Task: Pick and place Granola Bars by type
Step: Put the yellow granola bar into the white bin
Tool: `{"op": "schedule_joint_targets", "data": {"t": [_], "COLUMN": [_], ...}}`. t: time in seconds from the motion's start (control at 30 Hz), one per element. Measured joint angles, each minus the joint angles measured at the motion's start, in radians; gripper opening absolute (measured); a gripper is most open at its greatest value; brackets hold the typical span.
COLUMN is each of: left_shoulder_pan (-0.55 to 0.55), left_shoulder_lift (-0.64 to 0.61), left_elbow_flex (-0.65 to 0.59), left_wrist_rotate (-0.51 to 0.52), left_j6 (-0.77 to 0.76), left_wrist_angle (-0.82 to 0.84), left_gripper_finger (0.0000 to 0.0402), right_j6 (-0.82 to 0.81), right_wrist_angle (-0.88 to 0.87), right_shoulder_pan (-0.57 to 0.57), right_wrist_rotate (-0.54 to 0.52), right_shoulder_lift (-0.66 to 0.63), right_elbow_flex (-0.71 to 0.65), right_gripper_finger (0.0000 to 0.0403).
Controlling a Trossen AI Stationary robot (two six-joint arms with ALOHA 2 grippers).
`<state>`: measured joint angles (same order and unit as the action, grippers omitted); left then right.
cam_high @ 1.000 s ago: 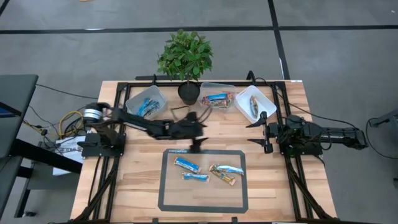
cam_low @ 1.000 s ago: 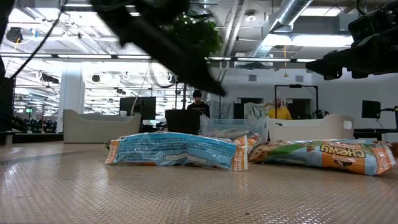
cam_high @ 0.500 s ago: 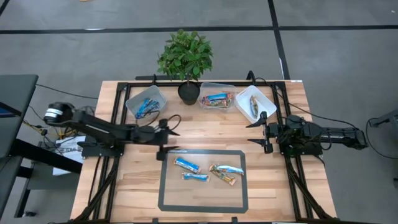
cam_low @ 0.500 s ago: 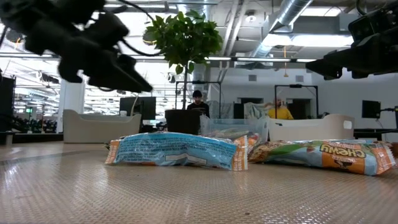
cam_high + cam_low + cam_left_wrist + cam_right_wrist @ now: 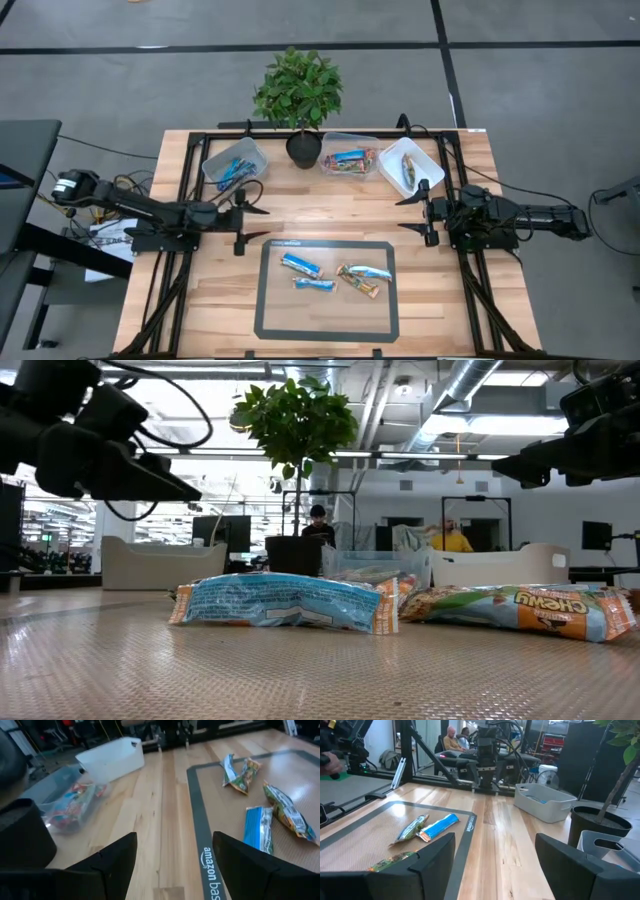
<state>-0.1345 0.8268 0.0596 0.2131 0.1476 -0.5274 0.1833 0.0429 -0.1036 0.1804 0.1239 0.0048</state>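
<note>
Several Granola Bars lie flat on a dark-rimmed mat (image 5: 325,315): a blue bar (image 5: 300,265), a second blue one (image 5: 313,285), and two side by side (image 5: 364,277). The left wrist view also shows these bars (image 5: 257,827). My left gripper (image 5: 250,226) hangs open above the wood, left of the mat's far left corner, with nothing between its fingers. My right gripper (image 5: 407,215) stands open and empty off the mat's far right corner. Each points across the table toward the other.
Three bins stand along the far edge: one with blue bars (image 5: 235,165), one with multicoloured bars (image 5: 350,158), one with a single tan bar (image 5: 408,166). A potted plant (image 5: 298,95) stands between the first two. Black frame rails run along both table sides.
My left gripper has drawn back from the table's middle, by the plant pot, toward the left edge, keeping its height and tipping closer to level. It has stayed open and empty. The bars have not moved.
</note>
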Motion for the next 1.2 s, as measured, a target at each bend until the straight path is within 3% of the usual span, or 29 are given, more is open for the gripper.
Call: {"op": "schedule_joint_targets", "data": {"t": [0.47, 0.67, 0.97, 1.2], "left_shoulder_pan": [0.000, 0.005, 0.047, 0.052], "left_shoulder_lift": [-0.223, -0.380, -0.709, -0.793], "left_elbow_flex": [-0.049, -0.049, -0.049, -0.032], "left_wrist_rotate": [-0.035, -0.052, -0.139, -0.174], "left_j6": [0.125, 0.144, 0.079, 0.078], "left_wrist_angle": [0.054, 0.191, 0.487, 0.547], "left_gripper_finger": [0.0253, 0.0253, 0.0253, 0.0253], "right_j6": [0.000, 0.000, 0.000, 0.000], "right_wrist_angle": [0.000, 0.000, 0.000, 0.000], "right_shoulder_pan": [0.000, 0.000, 0.000, 0.000], "right_wrist_rotate": [0.000, 0.000, 0.001, 0.000], "right_shoulder_lift": [0.000, 0.000, 0.000, 0.000], "right_elbow_flex": [0.000, 0.000, 0.000, 0.000], "right_gripper_finger": [0.0270, 0.0270, 0.0270, 0.0270]}}
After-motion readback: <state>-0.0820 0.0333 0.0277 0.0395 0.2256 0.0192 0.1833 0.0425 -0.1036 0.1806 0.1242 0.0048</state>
